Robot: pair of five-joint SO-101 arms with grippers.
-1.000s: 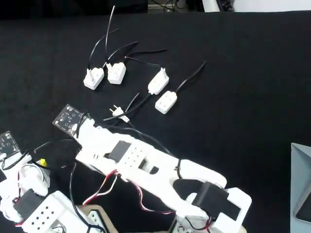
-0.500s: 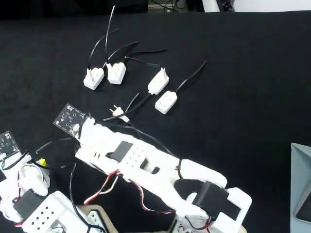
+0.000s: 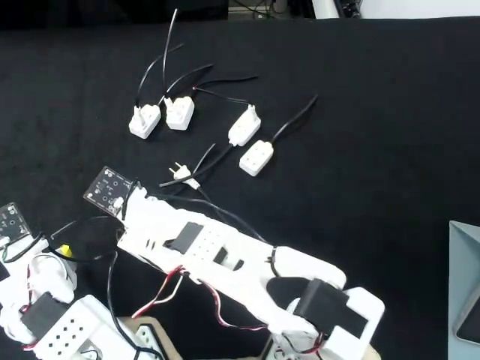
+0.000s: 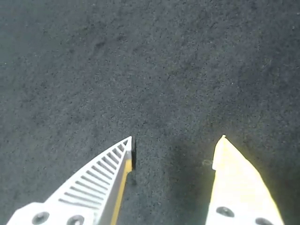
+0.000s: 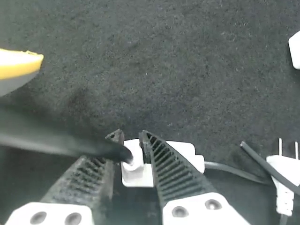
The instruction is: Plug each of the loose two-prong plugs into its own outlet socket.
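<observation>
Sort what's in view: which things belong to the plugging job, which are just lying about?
Job: small white two-prong plug on a black cord; white plastic outlet sockets; white corded piece held by right gripper.
Lying about: pale grey box.

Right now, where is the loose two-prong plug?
In the high view the loose plug lies on the mat between the right arm's wrist and the white sockets; the right wrist view shows it beside the white block under the right gripper.

Soft even light, faint shadows beneath fingers (image 4: 93, 187).
</observation>
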